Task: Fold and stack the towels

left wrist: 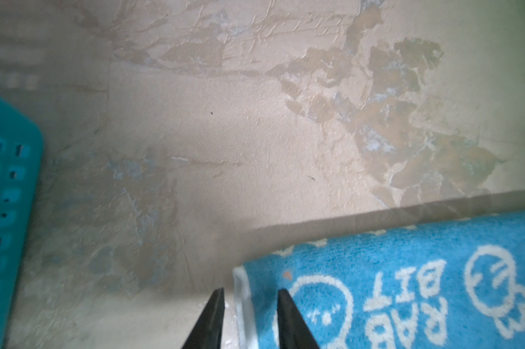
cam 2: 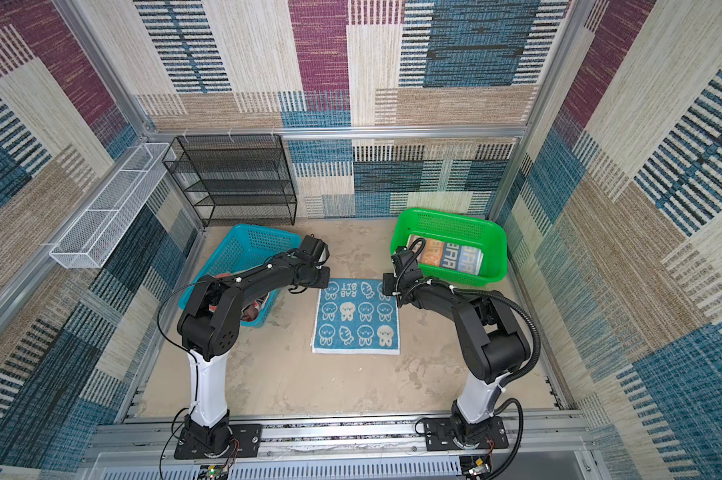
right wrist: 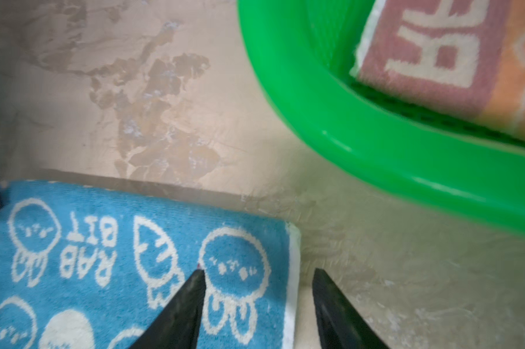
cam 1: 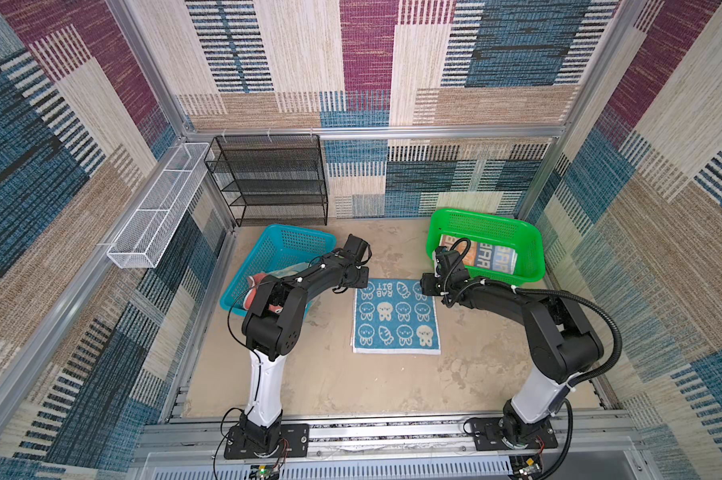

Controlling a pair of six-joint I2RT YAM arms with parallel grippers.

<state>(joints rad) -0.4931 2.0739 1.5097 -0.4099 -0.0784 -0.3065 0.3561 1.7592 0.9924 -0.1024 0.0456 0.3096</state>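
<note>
Fingers (left wrist: 208, 323) on the left gripper (left wrist: 249, 291) are black, pointy, and a little apart, over the white edge of the fluffy rabbit towel (cam 1: 396, 318). Right gripper (right wrist: 258, 272) gapes wider at the next corner. Neither holds it. That square blue towel lies flat, mid-frame in both top views. Lettered towel (cam 1: 492, 257) sits folded in the holey green plastic basket (cam 1: 534, 249), upper right.

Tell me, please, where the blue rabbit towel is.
In both top views the blue rabbit towel lies on the table, between the blue basket at left and the green basket at right.
</note>
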